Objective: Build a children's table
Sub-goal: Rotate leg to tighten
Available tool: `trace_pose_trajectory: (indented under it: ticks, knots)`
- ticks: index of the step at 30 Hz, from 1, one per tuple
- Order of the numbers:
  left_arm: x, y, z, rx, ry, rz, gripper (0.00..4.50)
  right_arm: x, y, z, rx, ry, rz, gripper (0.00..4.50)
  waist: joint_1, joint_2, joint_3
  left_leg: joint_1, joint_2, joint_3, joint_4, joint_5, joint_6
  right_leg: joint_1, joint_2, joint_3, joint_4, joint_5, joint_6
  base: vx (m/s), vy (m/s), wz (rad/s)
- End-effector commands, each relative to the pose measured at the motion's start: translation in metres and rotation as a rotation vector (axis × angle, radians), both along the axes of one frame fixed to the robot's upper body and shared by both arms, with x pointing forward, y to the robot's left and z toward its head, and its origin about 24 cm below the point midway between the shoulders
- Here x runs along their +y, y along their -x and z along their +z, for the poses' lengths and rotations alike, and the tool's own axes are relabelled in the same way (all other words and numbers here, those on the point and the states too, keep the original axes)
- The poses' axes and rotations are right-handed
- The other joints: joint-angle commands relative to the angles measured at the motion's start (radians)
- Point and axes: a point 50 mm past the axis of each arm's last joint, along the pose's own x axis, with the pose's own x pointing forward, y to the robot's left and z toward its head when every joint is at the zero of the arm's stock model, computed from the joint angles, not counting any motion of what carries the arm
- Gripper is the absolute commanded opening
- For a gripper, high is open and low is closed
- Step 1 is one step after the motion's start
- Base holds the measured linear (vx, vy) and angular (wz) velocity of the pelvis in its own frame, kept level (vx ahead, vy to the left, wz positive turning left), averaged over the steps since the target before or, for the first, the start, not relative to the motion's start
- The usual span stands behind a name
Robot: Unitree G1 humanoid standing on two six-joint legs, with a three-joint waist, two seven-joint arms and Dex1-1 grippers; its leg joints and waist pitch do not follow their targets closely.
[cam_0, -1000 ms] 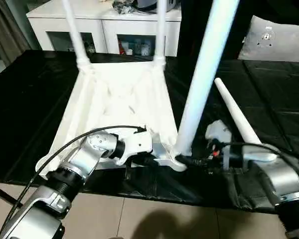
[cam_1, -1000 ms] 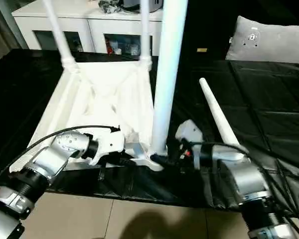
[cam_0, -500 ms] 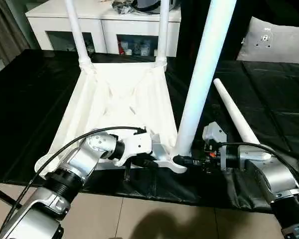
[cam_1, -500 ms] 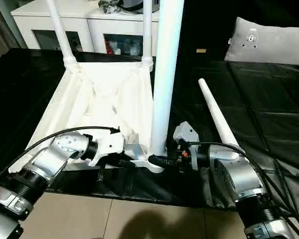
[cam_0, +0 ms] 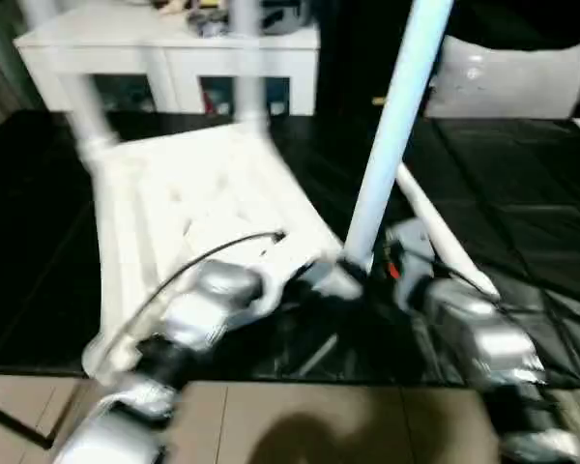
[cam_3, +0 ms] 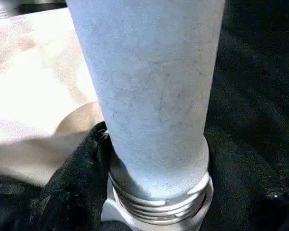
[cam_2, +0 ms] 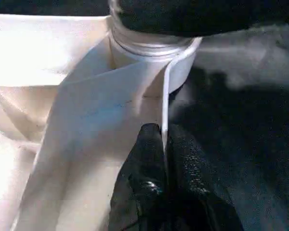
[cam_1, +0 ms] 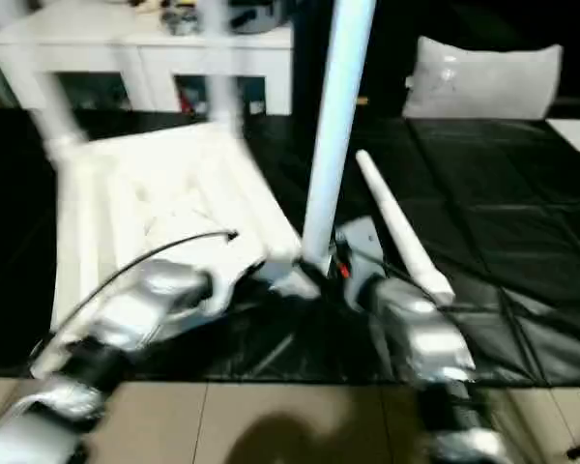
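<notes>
From the head views, both smeared by motion, the white tabletop (cam_0: pixel 184 208) lies upside down on a black-covered desk (cam_0: pixel 522 193). Two legs at the tabletop's far corners are cut off by the frame and badly blurred. A third leg (cam_0: pixel 394 126) stands upright in the tabletop's near corner socket (cam_0: pixel 340 280), its upper end out of frame. A fourth, loose leg (cam_1: pixel 398 227) lies on the desk just beside that socket, partly hidden by the right forearm. A white cabinet (cam_0: pixel 174 58) stands beyond the tabletop, and a grey cushion (cam_0: pixel 512 77) beyond the loose leg. In the left wrist view, the left end effector (cam_2: pixel 164 159) is clamped on the tabletop's thin edge wall beside the socket, fingers pressed together around it. In the right wrist view, the right end effector's black finger (cam_3: pixel 79 178) touches the upright leg at its threaded base; the other finger is hidden, so whether it grips cannot be told.
</notes>
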Motion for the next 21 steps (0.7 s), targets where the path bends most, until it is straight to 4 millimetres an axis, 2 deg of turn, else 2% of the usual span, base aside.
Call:
trace_pose_trajectory:
  ticks: [1, 2, 3, 7, 8, 9, 13, 14, 17, 21]
  knots:
    - [-0.021, 0.000, 0.010, -0.047, 0.073, -0.015, 0.00, 0.018, 0.006, -0.017, 0.088, -0.018, 0.021, 2.64, 0.007, -0.019, -0.048, -0.018, 0.034, -0.008, -0.074, -0.158, 0.051, 0.053, -0.056, 0.050, -0.105, -0.500, -0.025, 0.000, 0.000, 0.00]
    - [-0.023, 0.001, 0.010, -0.059, 0.067, -0.021, 0.00, 0.020, 0.006, -0.017, 0.082, -0.018, 0.026, 2.98, 0.007, -0.016, -0.048, -0.017, 0.034, -0.008, -0.074, -0.158, 0.056, 0.052, -0.057, 0.051, -0.106, -0.491, -0.029, 0.000, 0.000, 0.00]
    - [-0.023, 0.002, 0.009, -0.069, 0.041, -0.030, 0.00, 0.020, 0.007, -0.017, 0.077, -0.026, 0.022, 3.19, 0.007, -0.018, -0.050, -0.020, 0.035, -0.008, -0.075, -0.150, 0.064, 0.054, -0.056, 0.054, -0.100, -0.466, -0.037, 0.000, 0.000, 0.00]
    - [-0.014, 0.001, 0.003, -0.077, -0.037, -0.023, 0.00, 0.010, 0.005, -0.012, 0.044, -0.054, -0.017, 3.54, 0.013, -0.017, -0.054, -0.025, 0.040, -0.009, -0.076, -0.110, 0.086, 0.060, -0.059, 0.061, -0.086, -0.378, -0.074, 0.000, 0.000, 0.00]
    - [-0.014, 0.001, 0.003, -0.077, -0.038, -0.022, 0.00, 0.009, 0.005, -0.012, 0.043, -0.056, -0.018, 3.75, 0.013, -0.017, -0.053, -0.026, 0.040, -0.009, -0.077, -0.108, 0.087, 0.060, -0.058, 0.061, -0.086, -0.373, -0.077, 0.000, 0.000, 0.00]
    - [-0.010, 0.000, 0.002, -0.080, -0.048, -0.015, 0.00, 0.006, 0.005, -0.009, 0.024, -0.062, -0.023, 3.75, 0.013, -0.018, -0.052, -0.025, 0.040, -0.008, -0.077, -0.112, 0.088, 0.060, -0.058, 0.060, -0.086, -0.377, -0.079, 0.000, 0.000, 0.00]
    - [0.001, -0.005, -0.002, -0.092, -0.091, 0.010, 0.00, -0.005, 0.007, -0.004, -0.024, -0.067, 0.016, 4.16, 0.013, -0.020, -0.048, -0.024, 0.039, -0.007, -0.079, -0.146, 0.085, 0.060, -0.059, 0.059, -0.094, -0.428, -0.061, 0.000, 0.000, 0.00]
    - [0.008, -0.007, -0.004, -0.096, -0.109, 0.019, 0.00, -0.013, 0.009, 0.001, -0.056, -0.077, 0.074, 4.22, 0.014, -0.016, -0.047, -0.023, 0.038, -0.008, -0.079, -0.157, 0.087, 0.058, -0.058, 0.058, -0.097, -0.443, -0.056, 0.000, 0.000, 0.00]
    - [0.014, -0.008, -0.005, -0.096, -0.118, 0.006, 0.00, -0.020, 0.014, 0.007, -0.087, -0.065, 0.163, 4.44, 0.013, -0.021, -0.047, -0.029, 0.036, -0.009, -0.079, -0.165, 0.095, 0.063, -0.057, 0.056, -0.099, -0.456, -0.037, 0.000, 0.000, 0.00]
    - [0.022, -0.002, -0.009, -0.086, -0.117, -0.122, 0.00, -0.042, 0.018, 0.021, -0.131, -0.014, 0.281, 4.44, 0.011, -0.024, -0.049, -0.029, 0.035, -0.009, -0.075, -0.144, 0.109, 0.062, -0.057, 0.056, -0.100, -0.461, -0.031, 0.000, 0.000, 0.00]
